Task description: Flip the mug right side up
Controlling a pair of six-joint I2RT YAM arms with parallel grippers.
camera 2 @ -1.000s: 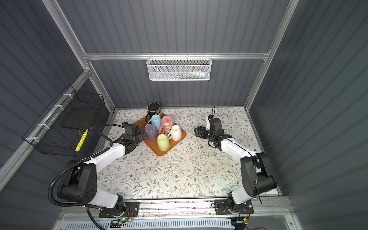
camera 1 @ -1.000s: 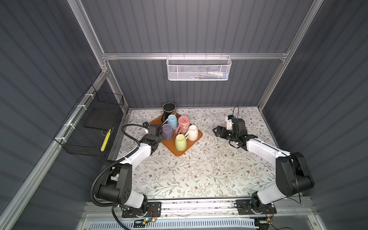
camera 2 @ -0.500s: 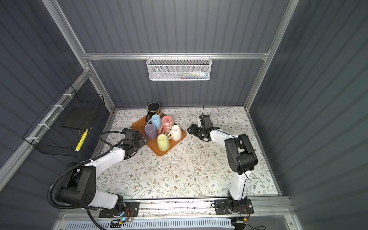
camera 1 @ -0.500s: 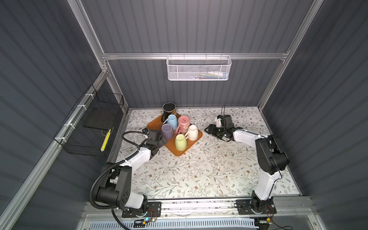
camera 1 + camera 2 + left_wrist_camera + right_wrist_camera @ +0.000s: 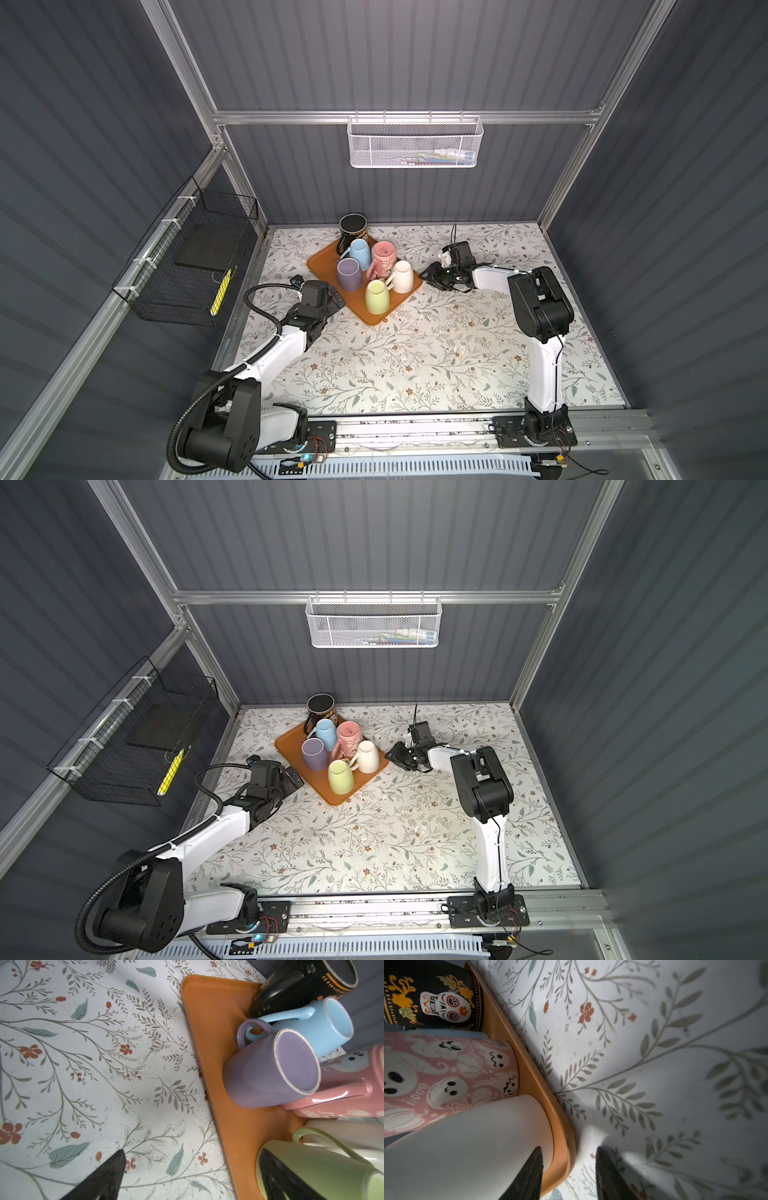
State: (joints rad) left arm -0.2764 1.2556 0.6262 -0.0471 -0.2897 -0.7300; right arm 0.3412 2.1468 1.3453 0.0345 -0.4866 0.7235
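Your right gripper (image 5: 568,1148), half spread, straddles the rim of the orange tray (image 5: 529,1076) beside the upside-down white mug (image 5: 467,1136) on it; closing here could pinch tray, not mug; your left gripper (image 5: 192,1152) gapes wide

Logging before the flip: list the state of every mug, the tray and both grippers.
black mug: upside down
blue mug: upside down
purple mug: upside down
pink ghost mug: upside down
white mug: upside down
green mug: looks upside down
orange tray: holds all six mugs
left gripper: open, empty
right gripper: jaws apart, empty, beside white mug
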